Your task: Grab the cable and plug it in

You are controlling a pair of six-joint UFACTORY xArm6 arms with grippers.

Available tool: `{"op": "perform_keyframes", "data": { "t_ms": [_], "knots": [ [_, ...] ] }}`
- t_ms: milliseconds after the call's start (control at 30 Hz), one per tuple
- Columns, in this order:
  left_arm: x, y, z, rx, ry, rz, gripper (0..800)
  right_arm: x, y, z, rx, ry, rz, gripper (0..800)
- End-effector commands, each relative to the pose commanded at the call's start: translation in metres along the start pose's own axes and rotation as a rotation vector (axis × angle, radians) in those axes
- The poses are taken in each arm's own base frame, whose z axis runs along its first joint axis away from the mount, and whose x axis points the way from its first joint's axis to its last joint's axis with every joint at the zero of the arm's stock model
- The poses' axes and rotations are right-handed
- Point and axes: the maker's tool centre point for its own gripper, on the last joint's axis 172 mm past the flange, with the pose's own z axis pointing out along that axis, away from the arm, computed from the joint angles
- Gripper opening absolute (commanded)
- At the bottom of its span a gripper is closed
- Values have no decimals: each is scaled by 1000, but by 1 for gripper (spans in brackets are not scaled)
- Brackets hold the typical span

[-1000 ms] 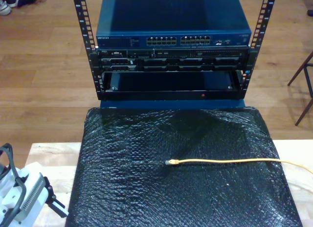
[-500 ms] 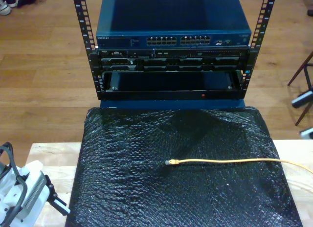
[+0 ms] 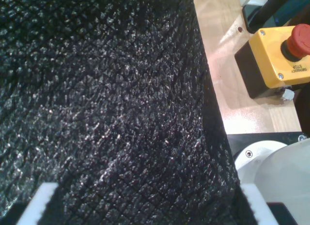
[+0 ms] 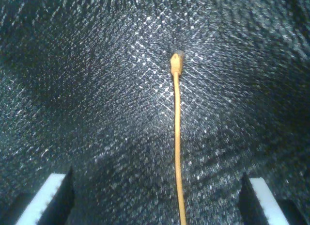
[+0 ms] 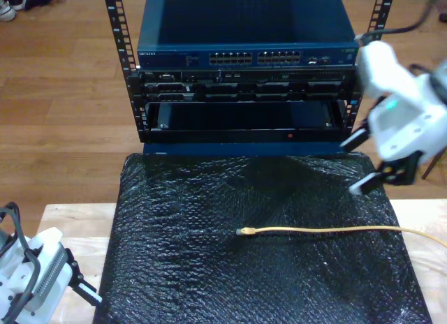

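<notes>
First wrist view: my first gripper (image 3: 145,205) stands with its jaws spread wide and holding nothing, over the black mat (image 3: 106,99) near the mat's edge beside the yellow emergency-stop box (image 3: 278,55). Second wrist view: my second gripper (image 4: 157,200) is likewise wide open and empty above the mat, the cable (image 4: 177,152) running between its fingertips with the plug (image 4: 176,62) ahead, so the descent should probably centre just behind the plug. Exterior view: the cable (image 5: 321,230) lies flat on the mat, well short of the network switch (image 5: 248,52), the second gripper (image 5: 380,174) above the mat.
</notes>
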Motion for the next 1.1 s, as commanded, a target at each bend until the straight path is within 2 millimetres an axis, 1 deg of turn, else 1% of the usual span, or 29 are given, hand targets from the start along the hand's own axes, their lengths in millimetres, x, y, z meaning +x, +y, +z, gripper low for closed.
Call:
{"op": "perform_keyframes", "data": {
  "t_ms": [133,233,333,467,567,700,800,900,1033,1100],
  "knots": [
    [0,-8,0,13,-23,-6,800,7,0,35,33,-103,-33,796],
    [3,-13,3,8,-45,-16,800,9,2,56,37,-184,-63,796],
    [6,-18,6,7,-68,-21,800,4,8,72,28,-259,-69,796],
    [10,-25,6,8,-92,-28,800,3,10,87,19,-331,-84,796],
    [15,-27,8,0,-106,-31,800,9,11,96,7,-352,-80,796],
    [22,-36,11,2,-138,-21,800,14,9,110,7,-372,-73,794],
    [25,-46,12,10,-162,-20,800,19,11,118,-16,-395,-75,793],
    [27,-52,16,-8,-167,-29,800,16,18,123,-40,-421,-54,793],
    [27,-62,18,-15,-175,-51,800,21,14,144,-48,-487,-79,793],
    [25,-68,16,-1,-181,-65,800,16,18,150,-72,-523,-73,793]
  ]
}}
